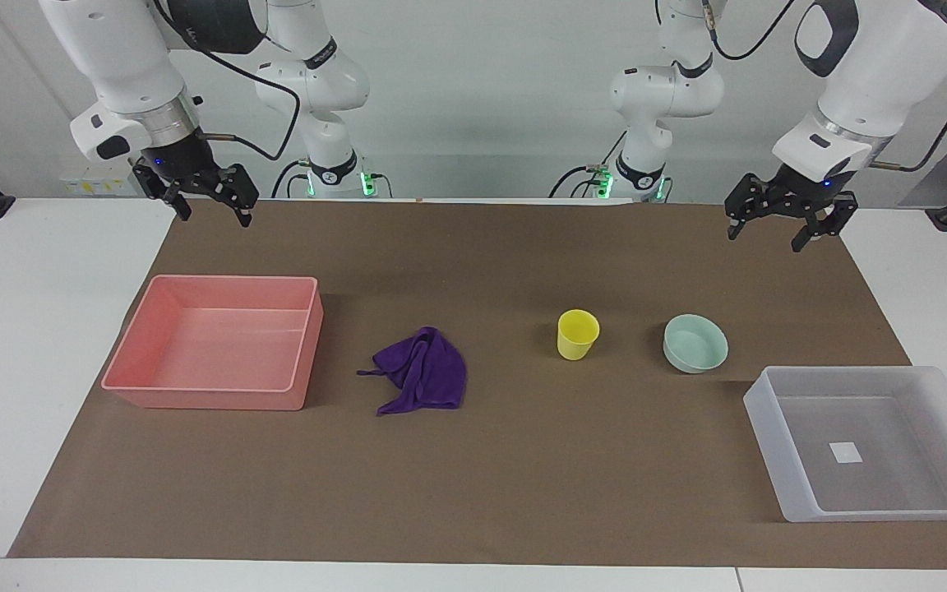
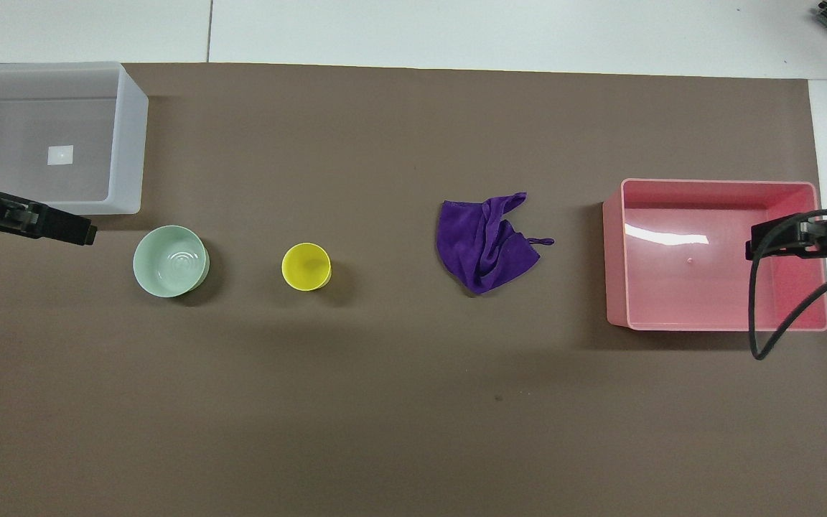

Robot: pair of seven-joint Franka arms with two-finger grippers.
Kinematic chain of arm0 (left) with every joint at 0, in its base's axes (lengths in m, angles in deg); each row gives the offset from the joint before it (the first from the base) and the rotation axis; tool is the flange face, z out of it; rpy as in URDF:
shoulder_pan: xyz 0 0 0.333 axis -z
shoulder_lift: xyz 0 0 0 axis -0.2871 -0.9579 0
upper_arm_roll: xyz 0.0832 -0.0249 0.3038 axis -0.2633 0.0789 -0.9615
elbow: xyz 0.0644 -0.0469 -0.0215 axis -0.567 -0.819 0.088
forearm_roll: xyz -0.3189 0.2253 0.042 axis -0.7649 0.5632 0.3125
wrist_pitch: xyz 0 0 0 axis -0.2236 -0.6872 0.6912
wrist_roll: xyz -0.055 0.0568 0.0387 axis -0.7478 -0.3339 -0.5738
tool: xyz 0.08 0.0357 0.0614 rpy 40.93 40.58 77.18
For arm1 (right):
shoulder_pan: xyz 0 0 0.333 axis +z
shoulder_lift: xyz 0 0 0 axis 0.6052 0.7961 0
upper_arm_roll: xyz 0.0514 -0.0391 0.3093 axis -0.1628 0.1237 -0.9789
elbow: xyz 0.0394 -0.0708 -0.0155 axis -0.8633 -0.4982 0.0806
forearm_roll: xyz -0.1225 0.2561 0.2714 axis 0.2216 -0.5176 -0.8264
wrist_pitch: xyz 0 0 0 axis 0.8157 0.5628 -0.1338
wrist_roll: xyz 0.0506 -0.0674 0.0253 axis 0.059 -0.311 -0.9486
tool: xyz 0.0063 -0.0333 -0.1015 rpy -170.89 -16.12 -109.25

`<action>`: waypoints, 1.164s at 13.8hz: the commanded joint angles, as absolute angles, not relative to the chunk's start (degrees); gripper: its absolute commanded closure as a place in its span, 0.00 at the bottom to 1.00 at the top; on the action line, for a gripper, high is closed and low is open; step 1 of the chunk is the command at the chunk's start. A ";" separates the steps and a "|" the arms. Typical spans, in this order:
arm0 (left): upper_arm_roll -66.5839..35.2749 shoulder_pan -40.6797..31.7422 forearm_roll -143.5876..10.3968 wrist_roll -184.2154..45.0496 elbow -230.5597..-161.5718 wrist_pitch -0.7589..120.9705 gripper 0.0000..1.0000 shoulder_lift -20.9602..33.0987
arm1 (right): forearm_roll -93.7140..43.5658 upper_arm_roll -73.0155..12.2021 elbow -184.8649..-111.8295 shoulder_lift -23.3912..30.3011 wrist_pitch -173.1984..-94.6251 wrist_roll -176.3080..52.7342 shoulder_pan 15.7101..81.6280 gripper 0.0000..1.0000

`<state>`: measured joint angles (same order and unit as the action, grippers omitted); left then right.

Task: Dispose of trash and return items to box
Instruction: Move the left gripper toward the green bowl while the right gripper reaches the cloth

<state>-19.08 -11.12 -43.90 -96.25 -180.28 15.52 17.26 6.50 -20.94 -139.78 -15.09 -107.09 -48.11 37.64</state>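
The purple cloth rag (image 1: pixel 424 374) lies crumpled on the brown mat, beside the pink tray; it also shows in the overhead view (image 2: pixel 482 244). The yellow cup (image 1: pixel 577 333) (image 2: pixel 306 266) stands upright mid-table. The mint-green bowl (image 1: pixel 695 343) (image 2: pixel 170 261) sits beside it, toward the left arm's end. The translucent box (image 1: pixel 778 427) (image 2: pixel 126 136) is empty but for its white label. My left gripper (image 1: pixel 768 238) (image 2: pixel 69 228) hangs open and empty in the air at its end of the table. My right gripper (image 1: pixel 214 220) (image 2: pixel 762 248) hangs open and empty over the pink tray's edge.
The pink tray (image 1: pixel 309 345) (image 2: pixel 618 251) stands empty toward the right arm's end. The brown mat (image 1: pixel 523 477) covers most of the white table. Black cables hang from both wrists.
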 commanded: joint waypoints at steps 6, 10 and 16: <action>-18.59 -11.15 -44.18 -97.33 -183.99 18.05 0.00 20.00 | 6.48 -21.01 -141.89 -16.72 -107.37 -49.83 38.12 0.00; -18.77 -11.94 -44.18 -97.24 -183.99 18.31 0.00 20.00 | 6.48 -21.10 -141.80 -16.72 -107.46 -49.66 38.12 0.00; -18.77 -12.64 -44.18 -97.24 -184.60 20.51 0.00 20.00 | 6.48 -21.62 -141.80 -16.72 -107.19 -49.57 38.21 0.00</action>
<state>-19.04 -11.47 -43.90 -96.42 -182.06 18.37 18.30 6.50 -21.40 -140.02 -15.16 -107.00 -48.25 38.41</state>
